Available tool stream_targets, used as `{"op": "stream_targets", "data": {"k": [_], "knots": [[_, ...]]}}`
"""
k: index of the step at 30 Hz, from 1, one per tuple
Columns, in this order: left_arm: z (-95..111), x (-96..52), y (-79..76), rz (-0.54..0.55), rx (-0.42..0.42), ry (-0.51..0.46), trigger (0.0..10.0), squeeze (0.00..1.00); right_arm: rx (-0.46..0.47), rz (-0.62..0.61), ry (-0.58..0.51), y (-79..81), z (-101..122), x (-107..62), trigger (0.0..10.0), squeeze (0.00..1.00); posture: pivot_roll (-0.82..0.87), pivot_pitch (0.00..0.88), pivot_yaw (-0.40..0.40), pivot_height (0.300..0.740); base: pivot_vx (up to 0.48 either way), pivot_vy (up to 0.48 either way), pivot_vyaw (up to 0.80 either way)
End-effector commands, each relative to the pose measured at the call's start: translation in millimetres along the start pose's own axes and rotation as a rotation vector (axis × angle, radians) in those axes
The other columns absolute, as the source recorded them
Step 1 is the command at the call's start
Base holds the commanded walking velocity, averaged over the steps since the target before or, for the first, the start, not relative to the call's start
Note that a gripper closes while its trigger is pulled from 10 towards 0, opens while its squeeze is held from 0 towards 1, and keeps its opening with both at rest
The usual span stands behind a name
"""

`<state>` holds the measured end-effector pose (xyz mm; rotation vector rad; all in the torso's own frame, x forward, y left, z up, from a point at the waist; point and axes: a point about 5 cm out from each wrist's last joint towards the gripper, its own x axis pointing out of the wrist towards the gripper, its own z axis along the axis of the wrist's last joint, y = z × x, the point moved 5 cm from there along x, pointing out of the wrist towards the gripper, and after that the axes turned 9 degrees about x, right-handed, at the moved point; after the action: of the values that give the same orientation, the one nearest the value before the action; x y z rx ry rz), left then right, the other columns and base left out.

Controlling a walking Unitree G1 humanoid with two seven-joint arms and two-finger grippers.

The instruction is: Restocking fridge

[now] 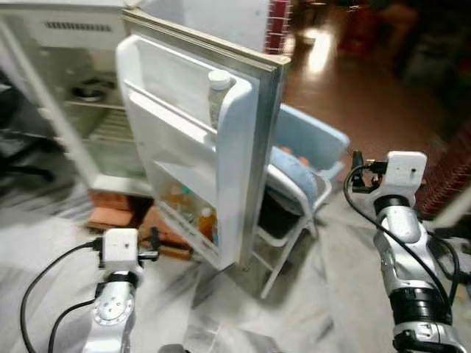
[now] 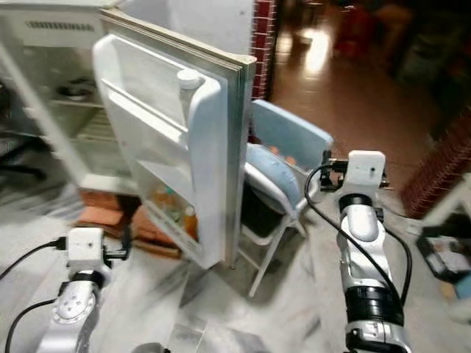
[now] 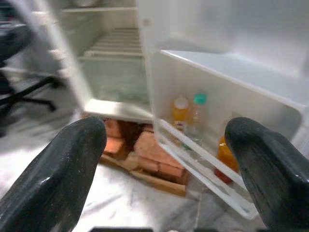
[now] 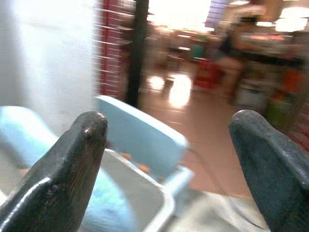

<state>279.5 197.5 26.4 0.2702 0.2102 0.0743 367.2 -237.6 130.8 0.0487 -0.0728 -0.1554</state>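
Before the robot, at about eleven o'clock, a white fridge [image 1: 81, 110] is standing with its door [image 1: 199, 140] swinging wide open toward the camera. Up on the door's top shelf, a white bottle [image 1: 218, 95] is sitting upright against the door's outer edge. Down in the door's bottom rack [image 3: 203, 164], an orange bottle [image 3: 180, 110] and a clear bottle with a green cap [image 3: 197, 116] are standing side by side, with another orange bottle [image 3: 226, 154] just beside them toward the door's edge. Inside the fridge body, a dark round dish [image 1: 90, 91] is resting on an upper wire shelf. Under the fridge, red bricks [image 3: 145, 150] are lying on a wooden board on the marble floor [image 1: 243, 316].

At one o'clock, just behind the open door, a light blue folding chair [image 1: 309, 147] is standing with a blue cushion [image 1: 294, 173] on its seat.

Low at seven o'clock, the left gripper [image 3: 166, 159] is hovering with its jaws spread wide apart and holding nothing, pointing at the bottom rack of the door. At three o'clock, the right gripper [image 4: 169, 159] is being held higher, its jaws likewise wide apart and empty, pointing past the chair toward a blurred, brightly lit room beyond. Both head views are blurring somewhat.
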Motion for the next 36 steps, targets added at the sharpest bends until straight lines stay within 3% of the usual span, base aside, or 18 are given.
{"op": "stream_targets", "data": {"k": [1,2,6,10,16,18,21,23,25,28,29,32,36], "knots": [[-1,-3.2,15.4,0.044,0.011,0.001,10.0,0.0,0.032,0.067,-0.002,19.4,3,3.7,10.0,0.0,0.05,0.0,-0.051,0.74,0.0,0.0,0.79],[-3,-8.5,20.7,0.062,0.016,-0.001,10.0,0.0,0.053,0.111,0.018,30.4,-1,4.6,10.0,0.0,0.06,0.0,-0.055,0.74,0.0,0.0,0.79],[-8,-14.2,25.0,0.08,0.029,0.014,10.0,0.0,0.061,0.141,0.021,44.1,-1,9.7,10.0,0.0,0.08,0.0,-0.059,0.74,0.0,0.0,0.79],[-7,-16.0,16.9,0.051,0.031,0.013,10.0,0.0,0.07,0.18,0.04,67.7,-1,22.2,10.0,0.0,0.09,0.0,-0.063,0.74,0.0,0.0,0.79],[-5,-13.9,11.5,0.027,0.033,0.009,10.0,0.0,0.096,0.198,0.076,90.4,-2,32.3,10.0,0.0,0.1,0.0,-0.063,0.74,0.0,0.0,0.68],[-2,-11.7,5.4,0.002,0.033,-0.002,10.0,0.0,0.295,0.358,0.109,135.9,6,31.4,10.0,0.0,0.1,0.0,-0.063,0.74,0.0,0.0,0.0],[0,-11.4,3.7,-0.005,0.032,-0.005,10.0,0.0,0.444,0.527,0.1,166.5,20,21.7,10.0,0.0,0.1,0.0,-0.063,0.74,0.0,0.0,0.0],[0,-11.2,2.9,-0.008,0.033,-0.007,10.0,0.0,0.557,0.773,0.06,199.0,43,-2.0,10.0,0.0,0.11,0.0,-0.064,0.74,0.0,0.0,0.0],[-1,-11.1,3.1,-0.01,0.033,-0.004,10.0,0.0,0.671,1.011,0.055,215.9,60,-33.9,10.0,0.0,0.11,0.0,-0.066,0.74,0.0,0.0,0.0],[-2,-11.2,3.0,-0.012,0.03,0.0,10.0,0.0,0.651,1.066,0.071,217.1,56,-43.8,10.0,0.0,0.1,0.0,-0.066,0.74,0.0,0.0,0.0],[-3,-11.3,2.3,-0.015,0.028,0.002,10.0,0.0,0.573,1.044,0.094,212.3,41,-43.2,10.0,0.0,0.1,0.0,-0.067,0.74,0.0,0.0,0.0],[-4,-11.2,0.6,-0.02,0.026,0.008,10.0,0.0,0.43,0.932,0.145,186.6,8,-35.4,10.0,0.0,0.1,0.0,-0.067,0.74,0.0,0.0,0.0],[-5,-11.3,2.5,-0.011,0.007,0.015,10.0,0.0,0.351,0.822,0.184,154.4,-15,-37.5,10.0,0.0,0.1,0.0,-0.068,0.74,0.0,0.0,0.0]]}}
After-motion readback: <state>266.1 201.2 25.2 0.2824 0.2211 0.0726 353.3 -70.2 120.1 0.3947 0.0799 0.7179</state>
